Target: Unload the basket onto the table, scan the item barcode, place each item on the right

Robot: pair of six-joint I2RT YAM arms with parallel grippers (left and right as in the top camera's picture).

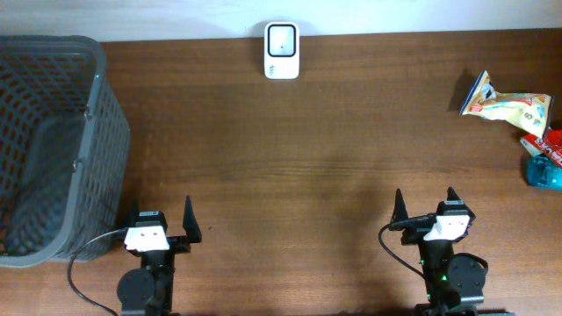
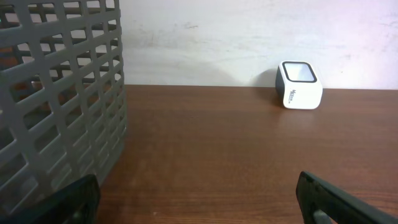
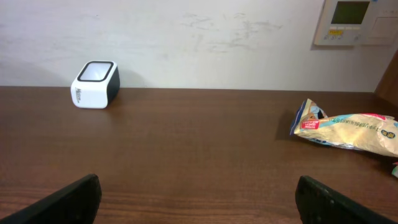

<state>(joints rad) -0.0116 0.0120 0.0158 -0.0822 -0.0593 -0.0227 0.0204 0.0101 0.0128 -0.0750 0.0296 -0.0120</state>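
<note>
Released, empty: left gripper, right gripper. Far centre, white box scanner, window up for yellow snack packet, far right.

- Dark brown wooden worktop: fine lengthwise grain.
- Grey plastic lattice basket: grid of square openings.
- White boxy barcode scanner: dark grey back, pale window.
- Cream-yellow foil snack bag: red label, blue edge.
- Red packet.
- Blue packet: translucent.
</note>
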